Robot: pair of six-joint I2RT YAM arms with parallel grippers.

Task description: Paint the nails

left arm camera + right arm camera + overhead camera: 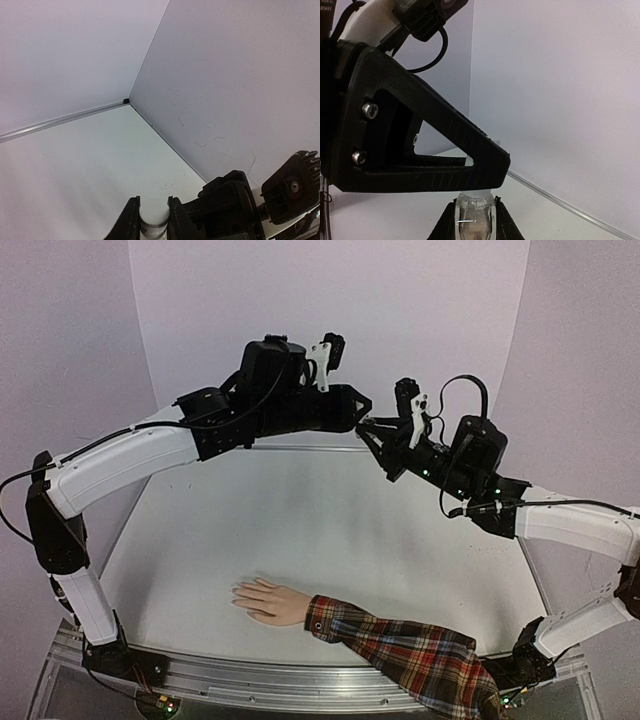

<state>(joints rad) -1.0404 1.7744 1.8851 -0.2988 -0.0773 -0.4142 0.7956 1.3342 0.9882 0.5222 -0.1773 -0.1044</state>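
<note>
A pale hand (268,601) with spread fingers lies flat on the white table (330,530) near the front, in a red plaid sleeve (405,652). Its nails (238,593) are too small to make out. Both grippers meet high above the table's back. My left gripper (362,417) (153,201) is shut on the white cap (153,216) of a small bottle. My right gripper (374,436) (475,201) is shut on the bottle's clear glass body (474,222). The left gripper's black finger (425,150) lies right over the bottle in the right wrist view.
Pale walls (330,300) close off the back and sides, meeting at a corner (126,101). The right arm's black gripper body (232,207) sits close beside the left fingers. A metal rail (250,677) runs along the table's front edge.
</note>
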